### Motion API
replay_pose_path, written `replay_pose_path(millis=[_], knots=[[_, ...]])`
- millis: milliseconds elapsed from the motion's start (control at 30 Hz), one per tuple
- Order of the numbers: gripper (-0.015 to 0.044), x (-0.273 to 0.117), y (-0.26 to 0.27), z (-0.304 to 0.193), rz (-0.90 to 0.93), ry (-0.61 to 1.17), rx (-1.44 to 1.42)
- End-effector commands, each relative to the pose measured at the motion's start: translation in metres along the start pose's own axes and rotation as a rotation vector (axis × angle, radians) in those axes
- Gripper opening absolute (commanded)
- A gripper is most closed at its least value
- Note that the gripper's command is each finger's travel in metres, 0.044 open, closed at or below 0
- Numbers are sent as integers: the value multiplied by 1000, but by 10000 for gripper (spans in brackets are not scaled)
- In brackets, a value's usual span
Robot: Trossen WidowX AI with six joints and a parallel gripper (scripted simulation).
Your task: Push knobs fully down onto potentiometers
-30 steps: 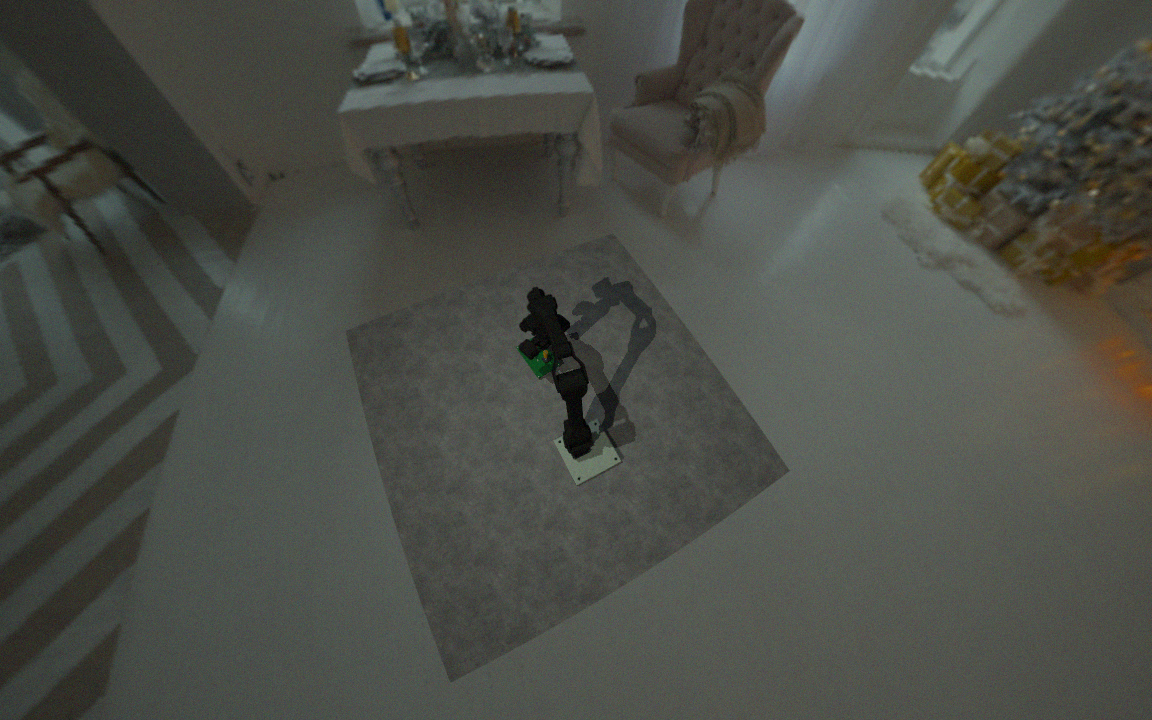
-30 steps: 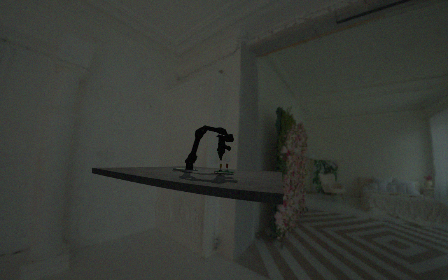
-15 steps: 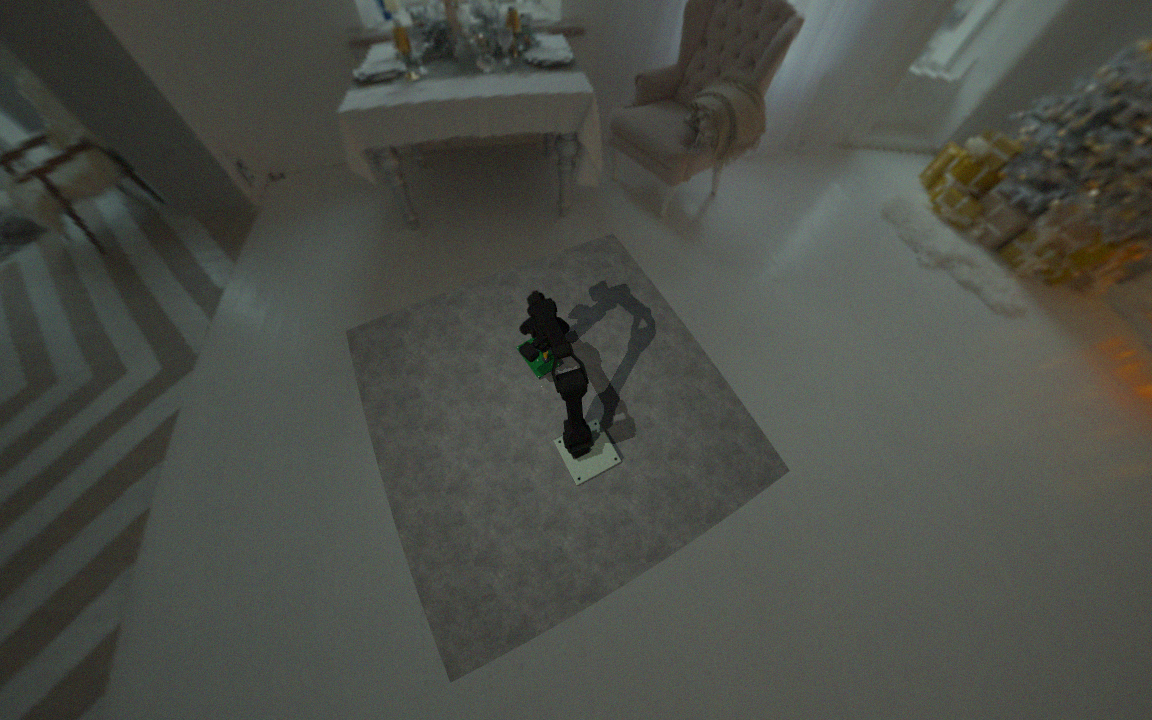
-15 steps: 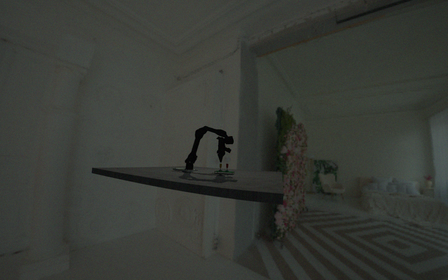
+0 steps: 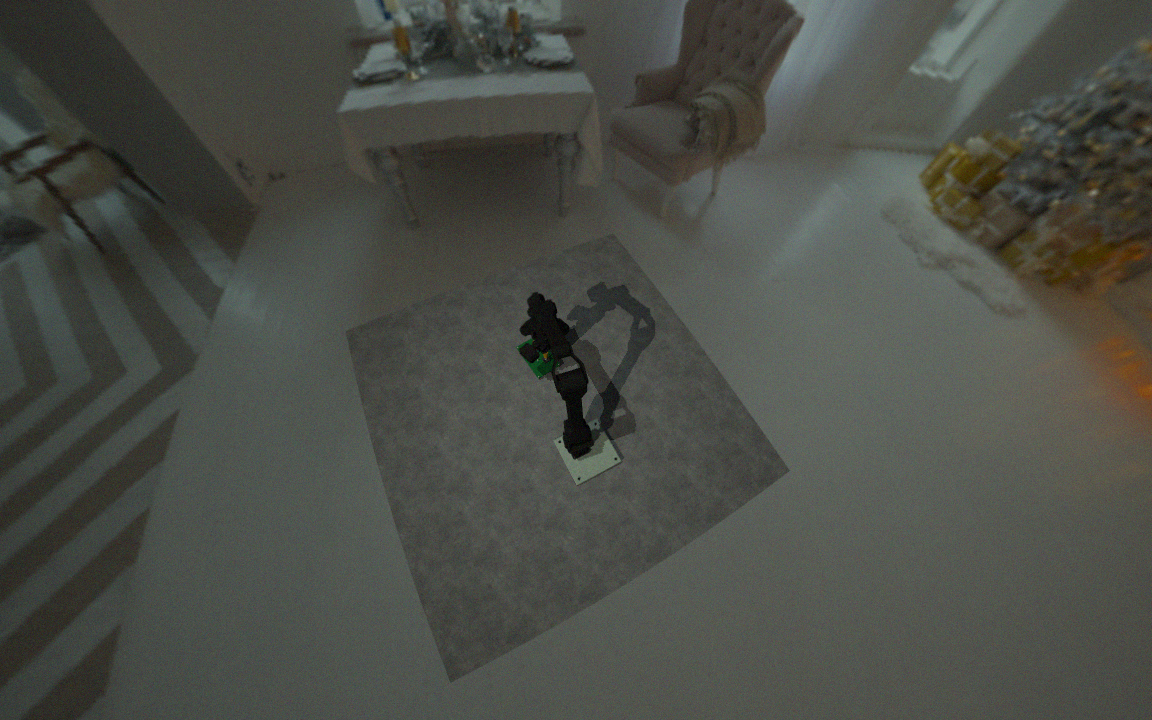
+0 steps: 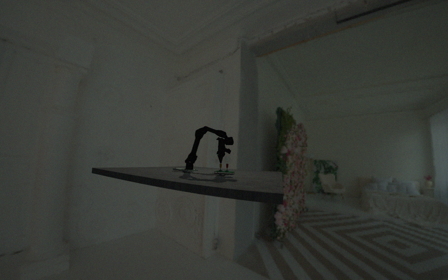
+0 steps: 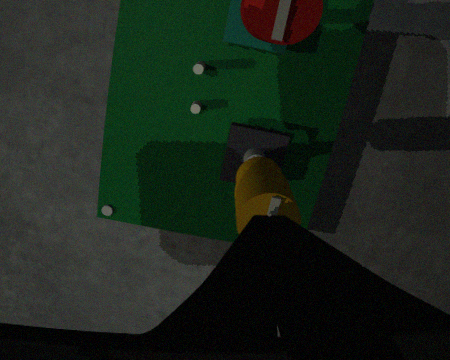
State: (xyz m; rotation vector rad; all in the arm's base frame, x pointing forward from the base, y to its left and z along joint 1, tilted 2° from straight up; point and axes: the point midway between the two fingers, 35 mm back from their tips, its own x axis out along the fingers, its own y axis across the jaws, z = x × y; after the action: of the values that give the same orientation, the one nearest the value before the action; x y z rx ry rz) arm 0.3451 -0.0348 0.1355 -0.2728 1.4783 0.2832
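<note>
Gripper (image 6: pixel 220 162) (image 7: pixel 267 231) jaws were pressed together w/ nothing btwn, pointing down at the top of the amber knob (image 6: pixel 220 165) (image 7: pixel 261 182); contact unclear. Its shaft showed btwn knob & dark pot (image 7: pixel 257 136), so it wasn't fully down. Red knob (image 6: pixel 227 165) (image 7: pixel 305 22), w/ a white pointer line, stood over the teal pot (image 7: pixel 235 30), same PCB (image 5: pixel 539 368) (image 6: pixel 230 172) (image 7: pixel 155 100). PCB was on the tbl (image 5: pixel 490 537) (image 6: pixel 190 184), near the arm's base plate (image 5: pixel 601 469).
</note>
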Motion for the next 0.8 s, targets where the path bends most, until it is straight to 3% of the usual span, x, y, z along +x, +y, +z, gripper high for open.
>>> replay_pose_path(millis=[0, 767], knots=[[0, 1, -1, 0, -5, 1, 5], [0, 5, -1, 0, -5, 1, 5]])
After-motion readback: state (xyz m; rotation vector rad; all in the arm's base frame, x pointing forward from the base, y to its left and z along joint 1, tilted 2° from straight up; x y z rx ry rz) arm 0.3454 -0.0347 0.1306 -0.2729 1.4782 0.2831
